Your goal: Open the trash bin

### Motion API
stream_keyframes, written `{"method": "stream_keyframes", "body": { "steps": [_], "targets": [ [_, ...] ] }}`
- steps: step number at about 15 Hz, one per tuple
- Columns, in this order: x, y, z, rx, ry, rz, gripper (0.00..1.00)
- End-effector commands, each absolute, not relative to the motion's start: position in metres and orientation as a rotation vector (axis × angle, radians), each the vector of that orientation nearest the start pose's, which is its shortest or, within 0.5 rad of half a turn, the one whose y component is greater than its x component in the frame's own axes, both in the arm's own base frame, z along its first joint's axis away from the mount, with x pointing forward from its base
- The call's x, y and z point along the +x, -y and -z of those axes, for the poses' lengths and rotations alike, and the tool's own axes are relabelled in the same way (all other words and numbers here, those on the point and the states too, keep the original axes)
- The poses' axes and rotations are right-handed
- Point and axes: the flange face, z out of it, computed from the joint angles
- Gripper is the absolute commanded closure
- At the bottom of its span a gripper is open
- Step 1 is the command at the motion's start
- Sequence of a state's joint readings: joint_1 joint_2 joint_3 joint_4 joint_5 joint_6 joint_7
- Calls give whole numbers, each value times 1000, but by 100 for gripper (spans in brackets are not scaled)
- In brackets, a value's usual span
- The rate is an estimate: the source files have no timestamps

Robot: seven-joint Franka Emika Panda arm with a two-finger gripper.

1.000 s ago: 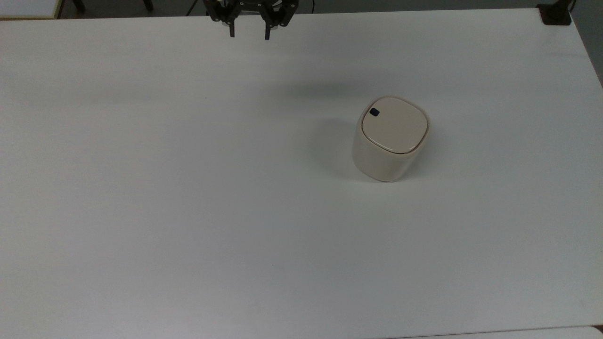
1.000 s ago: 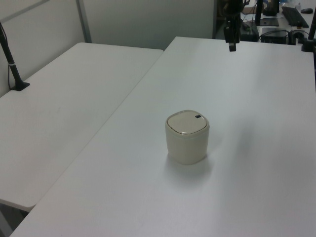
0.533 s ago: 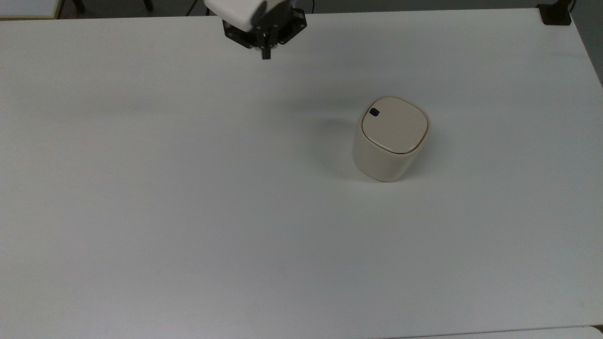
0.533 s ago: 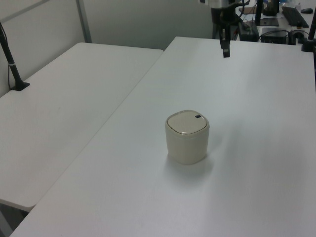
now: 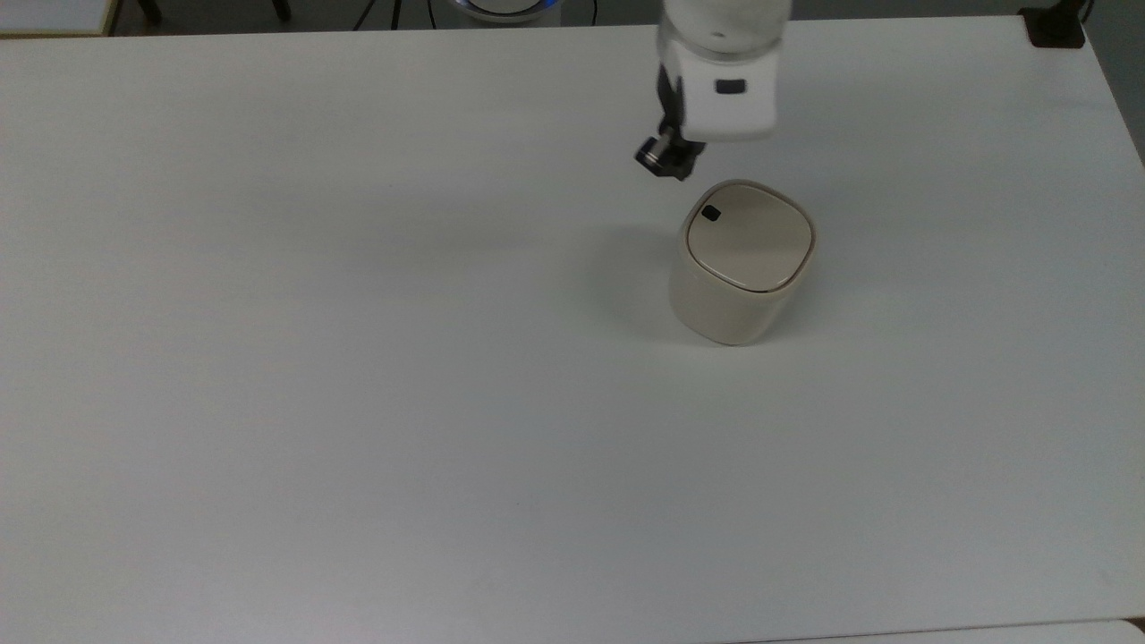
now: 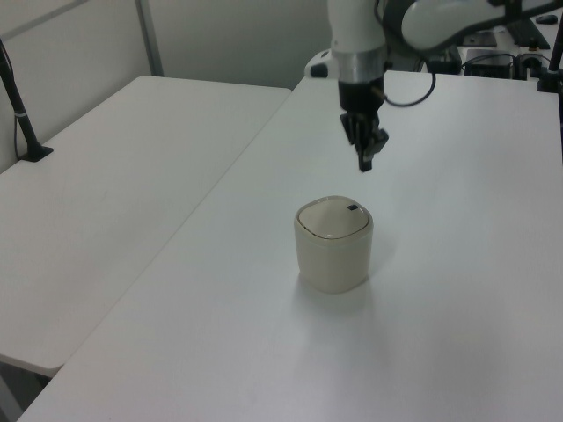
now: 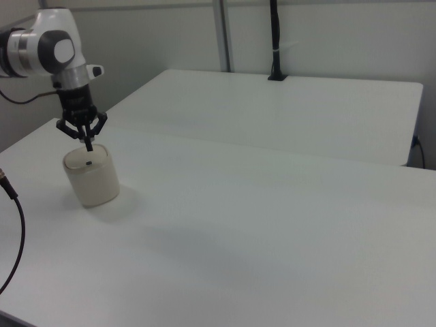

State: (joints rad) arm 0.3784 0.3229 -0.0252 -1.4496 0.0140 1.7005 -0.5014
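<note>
Since the earlier frames the arm has swung from the upper centre of the top view toward the right, so the gripper now hangs above the table, close to the trash bin, which has not shifted. In the left view the gripper points down from the upper middle of the frame, its tip above and slightly right of the bin, apart from it, with bare table visible between them. In the right view, at the left edge, the fingers are drawn together into one narrow point, just over the black button on the lid; whether they touch it cannot be told. The bin stands upright right of centre in the top view, lid flat and closed, button at the lid's upper-left corner. In the top view the dark gripper shows at the lower left of the white wrist housing, and the arm is cut off by the upper frame edge.
</note>
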Motion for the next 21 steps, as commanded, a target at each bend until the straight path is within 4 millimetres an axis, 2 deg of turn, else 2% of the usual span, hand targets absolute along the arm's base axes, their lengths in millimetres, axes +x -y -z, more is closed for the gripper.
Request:
{"method": "stream_keyframes", "body": {
  "steps": [1,4,6,10,12,13,14,16,18,19,21],
  "targets": [
    [621,-261,-487,-2812,1397,-62,100],
    [622,-282,-451,-2796,1426,-113,100],
    [623,-287,-435,-2797,1445,-133,100],
    [622,-289,-431,-2801,1460,-147,100],
    [619,-287,-447,-2802,1456,-122,100],
    [616,-284,-467,-2805,1455,-82,100],
    [611,-273,-495,-2817,1433,-36,100],
    [596,-251,-530,-2829,1404,-40,100],
    [580,-212,-563,-2861,1347,-44,100],
    [574,-196,-573,-2874,1317,-54,100],
    [558,-147,-598,-2914,1192,-87,99]
  ]
}}
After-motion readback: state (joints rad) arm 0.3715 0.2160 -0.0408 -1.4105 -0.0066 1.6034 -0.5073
